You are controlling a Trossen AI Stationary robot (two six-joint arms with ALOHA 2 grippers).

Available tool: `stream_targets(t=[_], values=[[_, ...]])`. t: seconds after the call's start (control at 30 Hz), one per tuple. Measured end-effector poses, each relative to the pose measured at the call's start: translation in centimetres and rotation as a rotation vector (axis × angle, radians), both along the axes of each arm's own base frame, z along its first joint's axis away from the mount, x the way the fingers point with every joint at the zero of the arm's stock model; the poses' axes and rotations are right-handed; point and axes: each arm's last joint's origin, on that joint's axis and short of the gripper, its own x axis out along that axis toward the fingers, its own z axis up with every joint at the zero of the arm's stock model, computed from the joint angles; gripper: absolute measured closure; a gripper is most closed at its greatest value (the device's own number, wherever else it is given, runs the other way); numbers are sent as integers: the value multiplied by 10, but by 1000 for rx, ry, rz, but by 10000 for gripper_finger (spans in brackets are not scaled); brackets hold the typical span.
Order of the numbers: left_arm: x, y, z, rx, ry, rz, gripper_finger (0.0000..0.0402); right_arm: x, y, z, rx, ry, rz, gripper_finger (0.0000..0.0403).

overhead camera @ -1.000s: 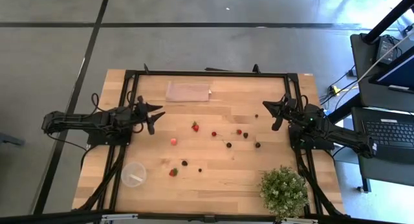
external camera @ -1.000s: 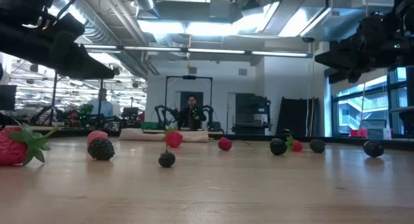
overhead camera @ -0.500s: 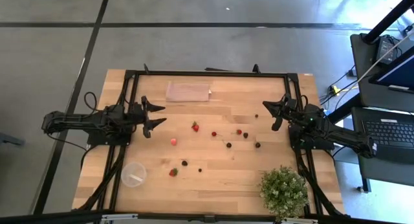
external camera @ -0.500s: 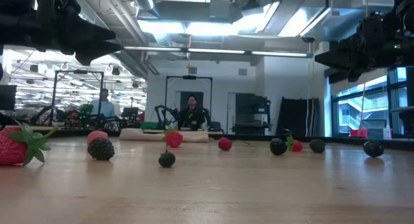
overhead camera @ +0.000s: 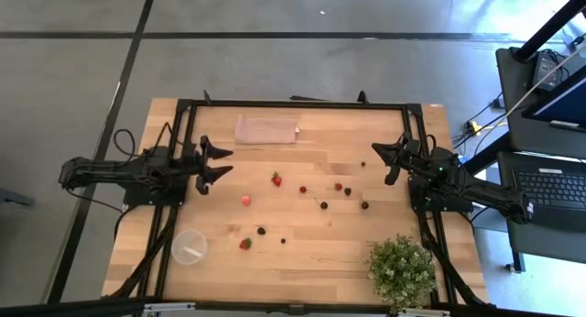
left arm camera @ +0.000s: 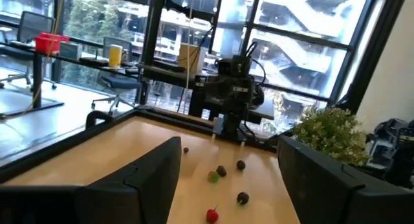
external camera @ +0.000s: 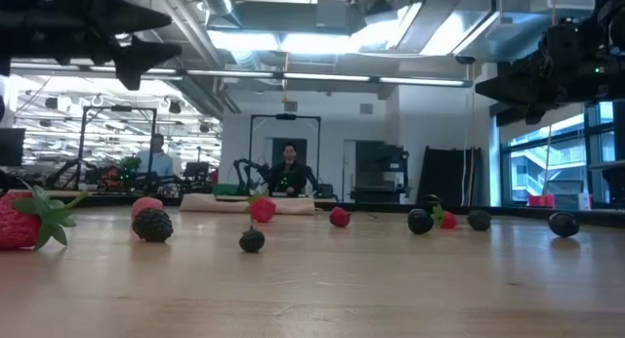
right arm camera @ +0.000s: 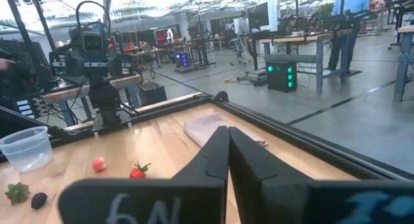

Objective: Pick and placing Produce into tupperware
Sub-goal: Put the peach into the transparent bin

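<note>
The left gripper (overhead camera: pixel 216 161) is hovering above the left part of the table (overhead camera: pixel 311 267) with its two fingers spread wide and nothing between them, pointing toward the middle of the board. The right gripper (overhead camera: pixel 383 157) is hanging over the right part of the table with its fingers pressed together and empty. The produce is lying scattered across the middle of the wooden top: a strawberry (overhead camera: pixel 276 180) with a green top is sitting nearest the left gripper's line, a pinkish fruit (overhead camera: pixel 245 200) is lying just below it, and several dark berries (overhead camera: pixel 323 205) and small red fruits are spreading out toward the right arm. Another strawberry (overhead camera: pixel 245 244) and a dark berry (overhead camera: pixel 261 231) are lying closer to the front edge. The tupperware (overhead camera: pixel 189 246) is standing near the front left corner, well apart from both grippers and beside the black frame rail. A pinkish-tan cloth (overhead camera: pixel 266 129) is lying flat near the far edge, and a bushy potted plant (overhead camera: pixel 401 271) is standing at the front right corner. Nothing is lying between the left gripper and the nearest fruits.
</note>
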Motion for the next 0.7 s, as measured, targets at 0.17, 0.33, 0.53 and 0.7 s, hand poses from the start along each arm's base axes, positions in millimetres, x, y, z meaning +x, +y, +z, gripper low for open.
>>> stream_targets(t=[0.17,0.33,0.53,0.7], values=[[8,0,18,103,221,-19,154,0,0,0,-1,-1,0,389],[23,-3,43,179,466,-75,154,0,0,0,-1,-3,0,389],[51,-7,53,128,720,-124,154,0,0,0,-1,-3,0,389],[75,-18,33,220,941,-231,154,0,0,0,0,-3,0,389]])
